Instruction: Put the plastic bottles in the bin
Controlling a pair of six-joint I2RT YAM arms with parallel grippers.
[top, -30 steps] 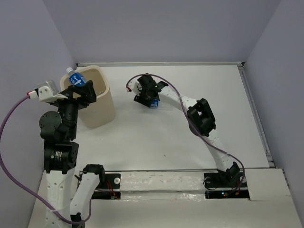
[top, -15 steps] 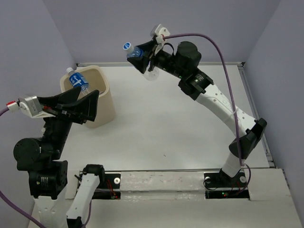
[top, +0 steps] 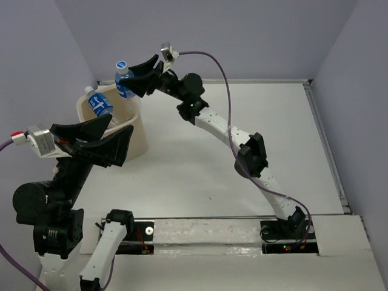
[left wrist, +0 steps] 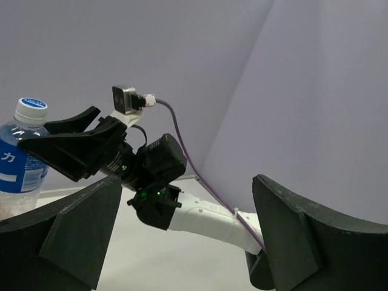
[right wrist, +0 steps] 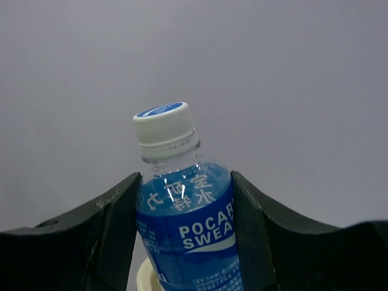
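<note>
The cream bin stands at the table's left. One plastic bottle with a blue label leans out of its far left corner, cap up. My right gripper is shut on a second bottle and holds it cap up in the air over the bin's far rim. In the right wrist view this bottle sits between both fingers, with a bit of bin rim below. My left gripper is open and empty, raised in front of the bin. Its view shows the held bottle and the right gripper.
The white table is walled by purple panels on three sides. The right arm stretches across the table's middle toward the bin. The left arm's base stands at the near left.
My right arm has lifted its bottle off the table and swung it left, to over the bin. My left gripper pulled back from the bin, open, leaving a bottle in it.
</note>
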